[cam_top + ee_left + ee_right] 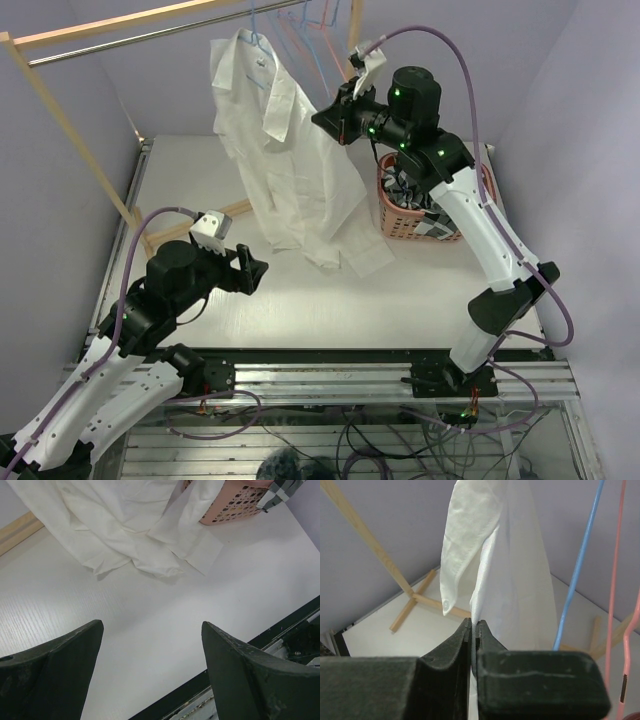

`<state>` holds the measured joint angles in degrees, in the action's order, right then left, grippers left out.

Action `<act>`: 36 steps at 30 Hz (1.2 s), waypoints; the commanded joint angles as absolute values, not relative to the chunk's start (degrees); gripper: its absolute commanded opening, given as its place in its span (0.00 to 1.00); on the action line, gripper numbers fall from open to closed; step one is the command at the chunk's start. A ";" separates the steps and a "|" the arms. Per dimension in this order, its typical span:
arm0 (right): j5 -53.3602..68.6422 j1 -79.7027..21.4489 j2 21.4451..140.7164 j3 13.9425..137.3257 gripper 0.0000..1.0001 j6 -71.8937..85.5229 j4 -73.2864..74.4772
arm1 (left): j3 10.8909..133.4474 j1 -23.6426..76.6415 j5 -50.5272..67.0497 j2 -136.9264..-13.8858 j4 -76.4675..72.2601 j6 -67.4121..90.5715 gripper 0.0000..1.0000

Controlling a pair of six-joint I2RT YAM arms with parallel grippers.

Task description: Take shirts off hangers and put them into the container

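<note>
My right gripper (pixel 472 627) clamped on the edge of the white shirt (pixel 290 170), upper centre, left gripper (pixel 255 270) wide and empty, lower left, shirt hem on the table (pixel 300 310), checked shirt (pixel 410 195) in pink basket (pixel 395 228), centre right.

My right arm (pixel 480 225) hid half the pink slotted plastic basket (pixel 398 222) from above. At the right wrist, the light blue wire hanger (pixel 578 565) and pink wire hanger (pixel 617 560) ran off the top edge. The edge of the plain white button-up shirt (pixel 515 570) vanished inside my right gripper (pixel 472 626).
</note>
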<state>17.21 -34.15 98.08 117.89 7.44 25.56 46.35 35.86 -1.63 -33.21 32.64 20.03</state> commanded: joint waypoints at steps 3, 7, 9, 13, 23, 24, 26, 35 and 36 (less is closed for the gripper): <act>19.31 -34.09 95.05 115.52 0.00 12.59 15.23 | 46.45 36.55 -2.61 -33.10 32.61 20.53 0.93; 19.81 -34.09 91.80 111.00 0.00 14.93 6.66 | 46.56 36.51 -2.77 -33.54 32.74 20.57 0.93; 19.48 -34.10 91.17 110.66 0.00 15.39 4.73 | 46.63 36.56 -2.73 -33.84 32.78 20.59 0.96; 19.25 -34.04 90.04 111.53 0.00 15.68 3.93 | 47.07 36.54 -3.85 -35.29 33.09 20.81 0.99; 19.08 -34.08 87.11 112.36 0.00 16.02 2.79 | 48.18 36.51 -1.86 -38.96 33.48 20.68 0.90; 19.39 -34.06 87.73 113.15 0.00 16.20 3.14 | 47.96 36.53 -1.80 -38.33 33.26 20.59 0.81; 20.50 -34.02 88.98 114.75 0.00 16.69 4.40 | 47.70 36.56 -2.01 -37.10 33.07 20.48 0.65; 25.45 -34.11 92.27 113.92 0.00 14.31 11.97 | 47.35 36.53 -3.39 -35.73 33.20 20.94 0.57; 25.30 -34.12 92.36 113.96 0.00 13.46 13.16 | 47.35 36.56 -3.08 -36.10 33.22 20.87 0.58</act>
<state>22.94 -34.09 91.50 113.62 15.70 9.17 46.44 36.12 -2.83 -35.31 33.47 20.62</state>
